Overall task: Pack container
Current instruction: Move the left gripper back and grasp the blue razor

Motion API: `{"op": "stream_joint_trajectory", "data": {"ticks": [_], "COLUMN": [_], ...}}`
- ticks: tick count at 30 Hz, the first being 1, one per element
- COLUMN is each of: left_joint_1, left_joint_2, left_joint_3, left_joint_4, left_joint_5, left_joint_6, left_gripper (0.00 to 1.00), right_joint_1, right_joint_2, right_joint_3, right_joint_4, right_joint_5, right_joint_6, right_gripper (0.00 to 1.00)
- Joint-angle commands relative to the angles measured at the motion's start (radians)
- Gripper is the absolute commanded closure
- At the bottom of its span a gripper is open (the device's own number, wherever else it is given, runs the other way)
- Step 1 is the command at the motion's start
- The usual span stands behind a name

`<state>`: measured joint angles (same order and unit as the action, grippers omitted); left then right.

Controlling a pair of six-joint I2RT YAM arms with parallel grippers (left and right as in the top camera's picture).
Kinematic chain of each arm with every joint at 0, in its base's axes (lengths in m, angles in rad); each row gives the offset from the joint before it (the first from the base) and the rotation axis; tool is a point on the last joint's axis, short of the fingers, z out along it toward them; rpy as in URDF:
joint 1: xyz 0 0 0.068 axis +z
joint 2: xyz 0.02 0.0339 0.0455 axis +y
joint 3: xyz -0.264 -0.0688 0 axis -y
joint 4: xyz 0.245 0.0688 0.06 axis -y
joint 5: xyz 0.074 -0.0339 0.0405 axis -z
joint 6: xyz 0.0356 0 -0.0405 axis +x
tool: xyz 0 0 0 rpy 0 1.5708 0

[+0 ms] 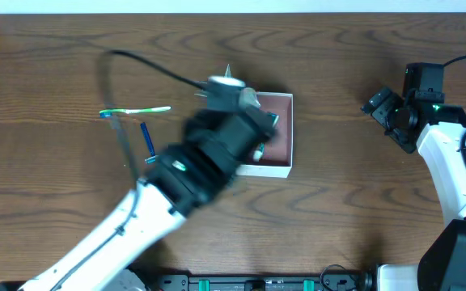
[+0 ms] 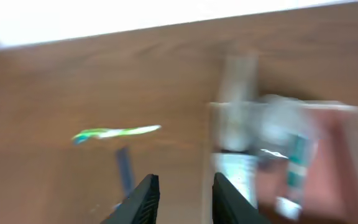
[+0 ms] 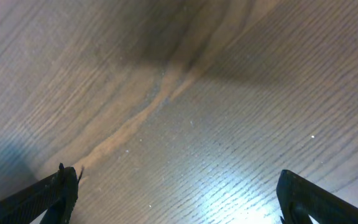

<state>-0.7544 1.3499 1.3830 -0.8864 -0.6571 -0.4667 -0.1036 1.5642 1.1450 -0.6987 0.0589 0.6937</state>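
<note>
Overhead: container (image 1: 270, 169) sat mid table (image 1: 354, 210); left gripper (image 2: 185, 198) hovered at its edge, narrowly parted, empty; right gripper (image 3: 179, 193) wide, empty. Cardboard judged light, easily crushed; a side wall offered the hold.

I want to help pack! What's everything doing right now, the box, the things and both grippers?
container: open, partly filled
toothbrush: flat on the table, unpacked
blue stick: flat on the table, unpacked
left gripper: slightly open, empty
right gripper: wide open, empty
</note>
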Motion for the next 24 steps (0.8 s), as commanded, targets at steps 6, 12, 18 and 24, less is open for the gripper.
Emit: {"op": "stream_joint_trajectory", "data": {"ticks": [6, 12, 18, 24], "left_joint_1": [0.462, 0.656, 0.705, 0.705], "left_joint_2": [0.102, 0.308, 0.5, 0.607], "left_joint_3": [-0.043, -0.043, -0.043, -0.043], "left_joint_4": [-0.029, -0.02, -0.018, -0.005], "left_joint_5": [0.285, 0.528, 0.605, 0.605], "left_joint_6": [-0.087, 0.003, 0.084, 0.09], "left_gripper": [0.69, 0.66, 0.66, 0.66], "right_joint_1": [-0.005, -0.005, -0.005, -0.005], "right_joint_2": [0.007, 0.007, 0.007, 0.007], "right_joint_3": [0.004, 0.004, 0.004, 0.004], "right_joint_4": [-0.001, -0.001, -0.001, -0.001], "right_joint_5": [0.004, 0.004, 0.004, 0.004], "right_joint_6": [0.008, 0.008, 0.008, 0.008], "right_gripper": [0.01, 0.01, 0.01, 0.01]}}
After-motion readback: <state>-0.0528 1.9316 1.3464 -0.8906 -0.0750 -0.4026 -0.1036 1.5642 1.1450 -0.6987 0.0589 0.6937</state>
